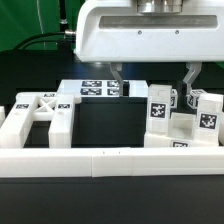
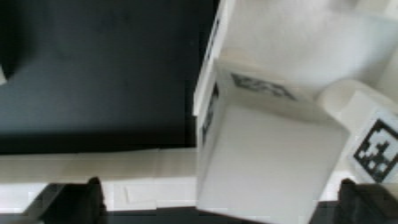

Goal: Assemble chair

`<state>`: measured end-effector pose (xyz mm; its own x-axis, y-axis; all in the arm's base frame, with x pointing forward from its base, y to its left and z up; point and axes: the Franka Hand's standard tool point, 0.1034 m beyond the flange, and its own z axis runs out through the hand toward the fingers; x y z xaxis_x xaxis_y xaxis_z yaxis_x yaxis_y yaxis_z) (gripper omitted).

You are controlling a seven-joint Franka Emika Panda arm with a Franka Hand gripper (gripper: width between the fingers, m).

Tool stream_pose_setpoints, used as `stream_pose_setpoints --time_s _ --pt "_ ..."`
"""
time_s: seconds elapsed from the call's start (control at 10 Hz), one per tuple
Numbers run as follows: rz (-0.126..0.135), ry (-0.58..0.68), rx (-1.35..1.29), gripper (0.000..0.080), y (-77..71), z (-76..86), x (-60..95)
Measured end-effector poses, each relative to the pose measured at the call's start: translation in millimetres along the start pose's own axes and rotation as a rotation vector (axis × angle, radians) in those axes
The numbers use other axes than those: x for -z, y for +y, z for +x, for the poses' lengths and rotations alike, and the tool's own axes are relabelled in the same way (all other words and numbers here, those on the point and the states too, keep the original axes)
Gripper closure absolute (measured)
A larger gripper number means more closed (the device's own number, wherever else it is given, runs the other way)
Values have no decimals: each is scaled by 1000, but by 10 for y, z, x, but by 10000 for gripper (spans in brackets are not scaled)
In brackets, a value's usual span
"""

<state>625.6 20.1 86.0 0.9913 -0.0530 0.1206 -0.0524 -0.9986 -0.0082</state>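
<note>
Tabletop [image 1: 100,125], black and smooth, holds blocky white plastic chair pieces [image 1: 160,108] with little square tags at three o'clock in the exterior view, below the wide-open, empty claw [image 1: 153,82].

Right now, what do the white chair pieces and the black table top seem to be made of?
The chair pieces look like hard white plastic, fairly matte: even colour, blocky edges. The table top looks like a matte black sheet or cloth, showing no glare; which one, I cannot tell.
</note>
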Motion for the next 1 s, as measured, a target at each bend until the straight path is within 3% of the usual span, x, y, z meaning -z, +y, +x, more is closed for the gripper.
stream_pose_setpoints --time_s 0.1,0.3,0.4,0.5,0.9,1.0 --pt "0 0 0 151 0 2 2" --pt "1 3 4 412 -30 1 -9" --pt "2 5 4 412 -30 10 -3" --pt "1 5 4 515 -29 8 -5" --pt "2 5 -56 515 -34 7 -5" --pt "4 2 -187 515 -78 -4 -9"
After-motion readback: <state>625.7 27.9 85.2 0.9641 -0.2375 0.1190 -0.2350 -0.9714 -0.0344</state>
